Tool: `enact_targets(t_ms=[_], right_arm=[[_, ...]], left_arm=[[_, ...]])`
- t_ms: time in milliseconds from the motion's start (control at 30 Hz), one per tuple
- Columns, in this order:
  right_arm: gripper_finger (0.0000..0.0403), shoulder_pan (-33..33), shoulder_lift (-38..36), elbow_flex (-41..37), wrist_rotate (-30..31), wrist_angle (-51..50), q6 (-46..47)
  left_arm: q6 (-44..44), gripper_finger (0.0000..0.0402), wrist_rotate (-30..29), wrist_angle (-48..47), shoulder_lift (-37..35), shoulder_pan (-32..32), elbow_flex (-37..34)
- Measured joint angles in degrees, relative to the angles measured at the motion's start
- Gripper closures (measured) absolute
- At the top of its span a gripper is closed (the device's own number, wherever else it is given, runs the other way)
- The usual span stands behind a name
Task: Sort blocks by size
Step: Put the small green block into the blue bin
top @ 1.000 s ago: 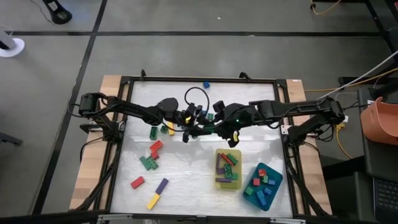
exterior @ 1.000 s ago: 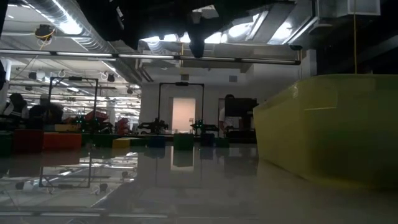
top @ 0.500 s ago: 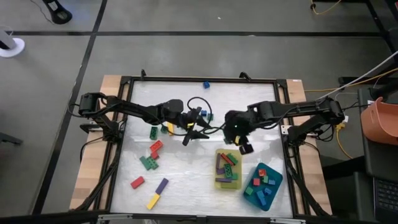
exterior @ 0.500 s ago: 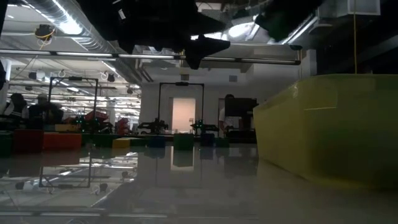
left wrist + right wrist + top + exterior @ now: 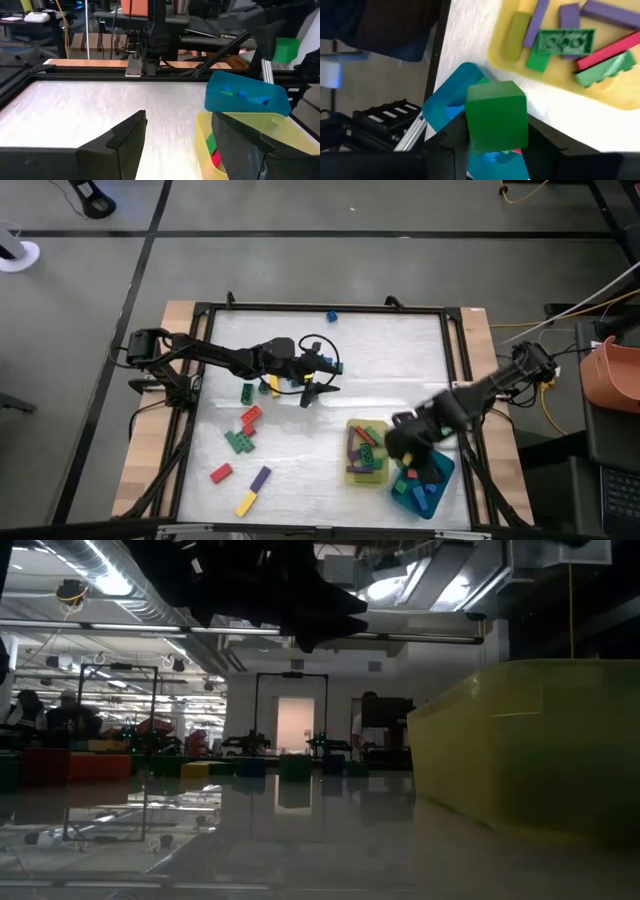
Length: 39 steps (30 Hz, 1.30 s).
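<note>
Blocks are lying in three groups. Loose ones are sitting on the white table (image 5: 300, 455): a red and green cluster (image 5: 243, 430) left of centre, a red brick (image 5: 221, 473), a purple and yellow pair (image 5: 253, 491) near the front edge, a green block (image 5: 246, 391) and a small blue cube (image 5: 331, 315) at the far edge. Longer bricks, purple, green and red, are resting in the yellow tray (image 5: 352, 473). Small cubes, red, green and blue, are filling the teal tray (image 5: 441, 473), just beside the yellow one.

Right gripper (image 5: 408, 448) is reaching in from the right side, hanging over the gap between the two trays. Its fingers are pinching a green cube (image 5: 496, 116), which the right wrist view shows clamped squarely between them above the teal tray's edge. The left wrist view is catching the same green cube held high above both trays.

Left gripper (image 5: 315, 385) is stretching out from the left side, hovering over the middle of the table near a black cable loop (image 5: 318, 350). Its fingers (image 5: 120, 142) are standing spread apart with nothing between them.

Table surface is looking pale and brushed inside a black frame (image 5: 320, 308). The low view is showing a wide, brightly lit workshop with ceiling ducts and the yellow tray's wall close on the right.
</note>
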Motion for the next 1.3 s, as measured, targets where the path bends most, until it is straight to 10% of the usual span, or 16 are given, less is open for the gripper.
enact_targets(t_ms=[600, 1300], right_arm=[[0.0252, 21.88, 9.46, 0.00, 12.40, 0.65, 30.10], [0.0251, 24.84, 14.85, 0.01, 18.47, -0.10, 33.71]], left_arm=[[-2.38, 0.0188, -7.62, -0.36, 0.00, -0.35, -0.09], [0.04, 0.0188, -16.94, -8.89, 4.75, 7.11, -0.14]])
